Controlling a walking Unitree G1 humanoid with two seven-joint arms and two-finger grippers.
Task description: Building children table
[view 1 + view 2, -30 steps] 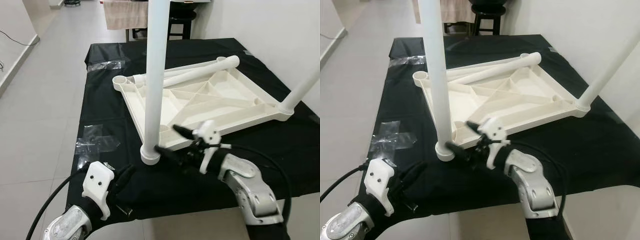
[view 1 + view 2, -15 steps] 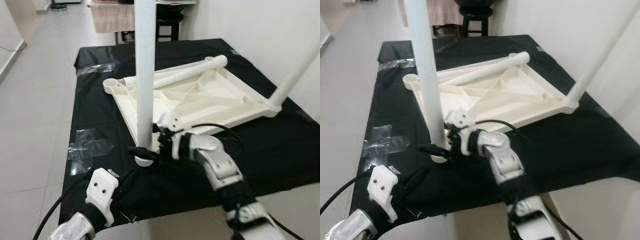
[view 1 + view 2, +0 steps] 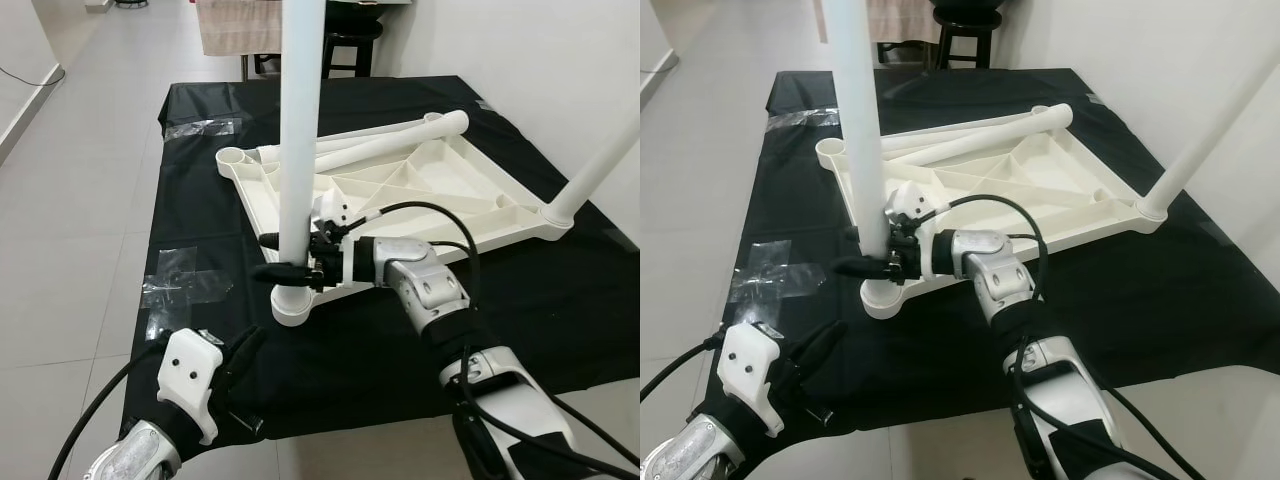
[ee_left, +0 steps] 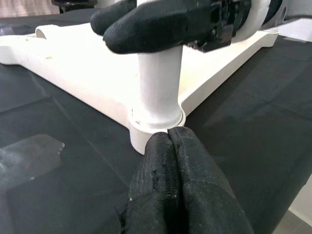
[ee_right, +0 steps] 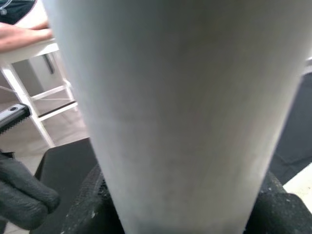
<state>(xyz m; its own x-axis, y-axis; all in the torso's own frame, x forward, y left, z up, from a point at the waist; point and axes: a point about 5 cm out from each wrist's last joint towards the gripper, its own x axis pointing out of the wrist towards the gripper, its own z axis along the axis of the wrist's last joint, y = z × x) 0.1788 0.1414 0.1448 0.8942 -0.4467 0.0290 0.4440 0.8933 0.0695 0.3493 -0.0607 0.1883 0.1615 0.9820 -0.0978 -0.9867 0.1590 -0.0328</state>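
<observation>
Black cloth covers the bench (image 3: 200, 200), which stands on a pale tiled floor with a white wall along the right of the frame. On it, mid-frame, lies the white tabletop (image 3: 420, 195) upside down, ribs up. One leg (image 3: 298, 150) stands upright in the near corner socket (image 3: 295, 305) at lower centre; another leg (image 3: 595, 175) rises at the right edge; two more legs (image 3: 400, 140) lie loose across the far side.

The right claw (image 3: 275, 255) is clamped around the upright leg just above the socket, one finger on each side. The left claw (image 4: 168, 161), fingers pressed together and holding nothing, hovers at the lower left, close to the socket.

The step in hand looks like seating this leg. Next likely calls for a straight push or twist down until it sits flush, then fetching a loose leg. The empty socket (image 3: 235, 158) at upper left waits. Tape patches (image 3: 185, 285) lie left of the tabletop, and the claw's cable (image 3: 420, 215) loops over the ribs and could snag.
</observation>
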